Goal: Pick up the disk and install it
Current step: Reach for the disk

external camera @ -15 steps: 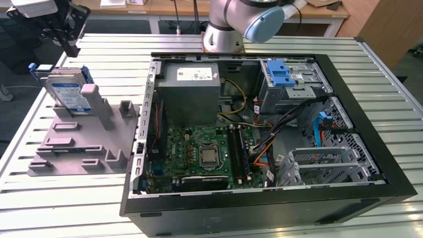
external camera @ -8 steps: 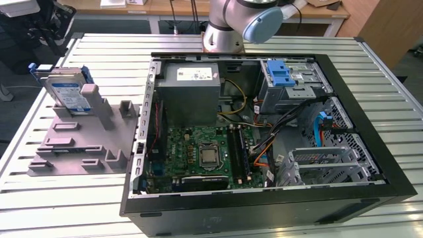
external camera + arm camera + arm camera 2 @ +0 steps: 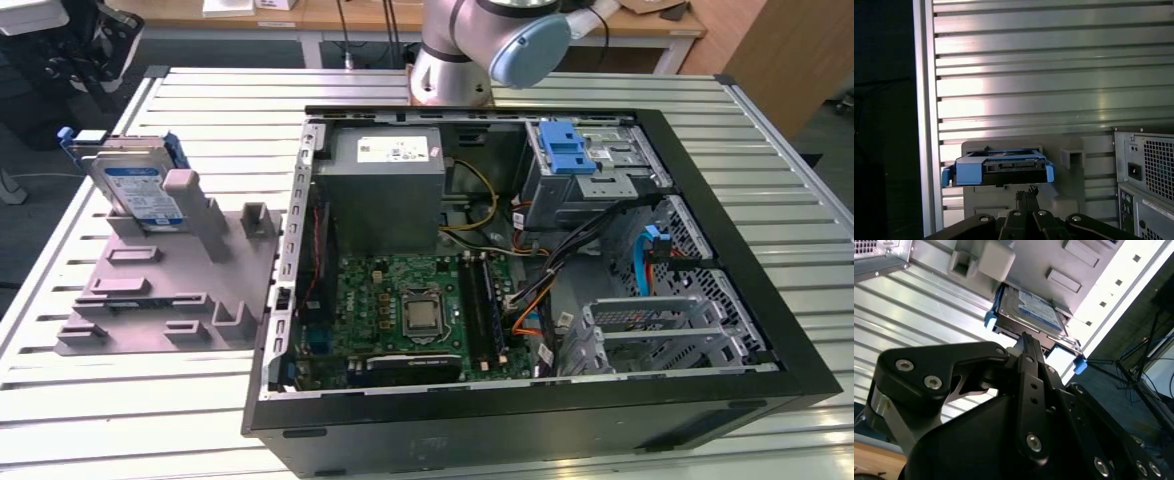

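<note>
Just beyond the closed, empty jaws, the disk (image 3: 1001,167) stands upright in a grey holder (image 3: 160,290).

Silver-grey arm (image 3: 447,70) with pale blue joint cap (image 3: 531,50), black jaws dotted with silver screws (image 3: 933,382)

The disk (image 3: 138,192), silver-grey with blue carrier and white-and-blue label, stands on edge in a grey stand (image 3: 160,290).

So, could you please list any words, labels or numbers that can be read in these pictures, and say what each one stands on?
No text can be read here.
Disk: the print on its white-and-blue label is too small to read.
Power supply: the print on its white sticker is too blurred to read.
</note>
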